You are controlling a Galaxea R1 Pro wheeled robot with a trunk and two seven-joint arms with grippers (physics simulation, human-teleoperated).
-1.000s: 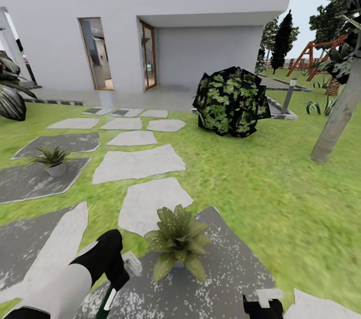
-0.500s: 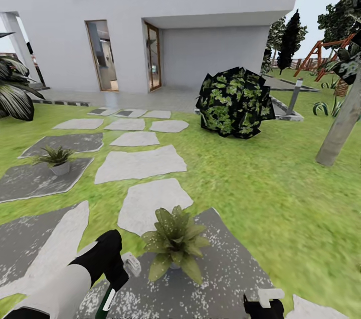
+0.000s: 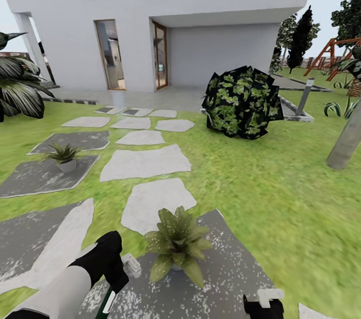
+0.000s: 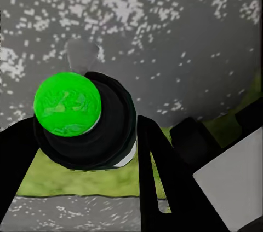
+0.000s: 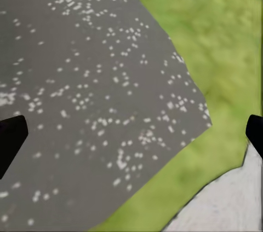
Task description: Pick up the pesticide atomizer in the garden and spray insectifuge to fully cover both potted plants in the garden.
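Observation:
My left gripper (image 4: pixel 82 139) is shut on the pesticide atomizer (image 4: pixel 76 117), a dark round bottle whose top shows bright green, with a pale nozzle pointing at the speckled grey slab (image 4: pixel 164 35). In the head view the left gripper (image 3: pixel 113 271) hangs low at the left, just beside the near potted plant (image 3: pixel 178 246), a low rosette of olive leaves on a dark slab (image 3: pixel 235 279). The other potted plant (image 3: pixel 64 153) stands further off to the left on another dark slab. My right gripper (image 3: pixel 263 304) is open over slab and grass, its fingertips (image 5: pixel 11 139) far apart.
A big dark leafy bush (image 3: pixel 243 101) stands ahead on the right and a tree trunk (image 3: pixel 346 143) at the far right. A striped-leaf plant (image 3: pixel 17 91) is at the left. Pale stepping slabs (image 3: pixel 145 161) lead across the lawn to the white house (image 3: pixel 210 53).
The whole head view has shifted as the camera turned a little to the left. Both arms keep the same pose, and the left gripper still holds the atomizer.

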